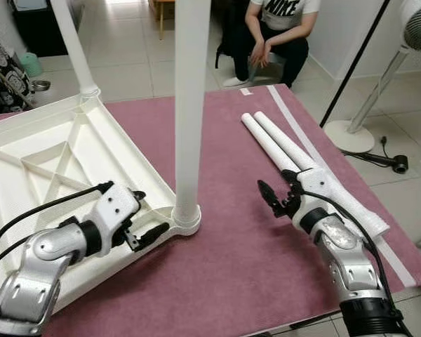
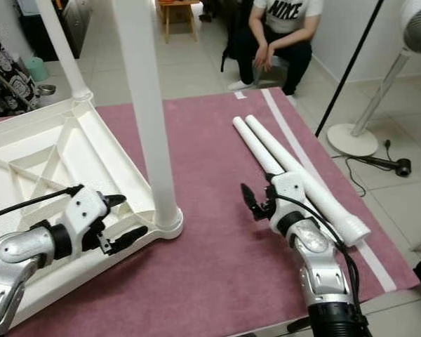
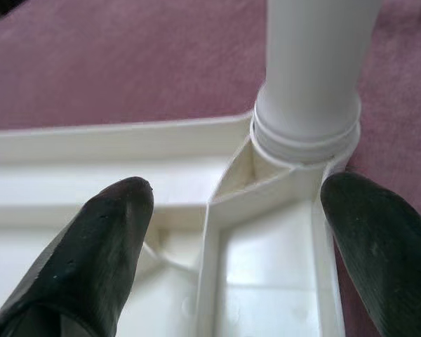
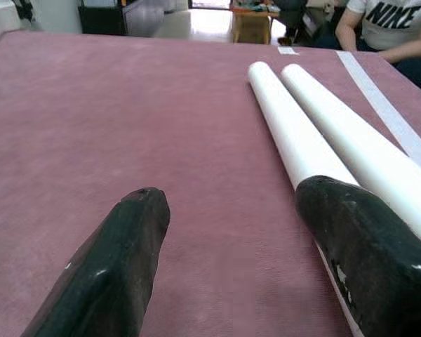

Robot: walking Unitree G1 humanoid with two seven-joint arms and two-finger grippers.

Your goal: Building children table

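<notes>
The white plastic tabletop (image 1: pixel 49 161) lies upside down on the maroon mat (image 1: pixel 231 232), with one leg (image 1: pixel 191 105) standing upright in its near corner socket and another (image 1: pixel 74 45) at the far corner. The left gripper (image 1: pixel 139 217) sits at the near corner, fingers spread either side of the socket rim. The right gripper (image 1: pixel 275 196) hovers with fingers spread just beside two loose legs (image 1: pixel 277 144) lying side by side on the mat; a seated person (image 1: pixel 277 31) is beyond.

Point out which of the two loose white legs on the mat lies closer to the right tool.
The left leg of the pair, on the tabletop's side. The right tool hovers open over the mat beside its near end; the other leg lies beyond it, toward the white tape strip.
</notes>
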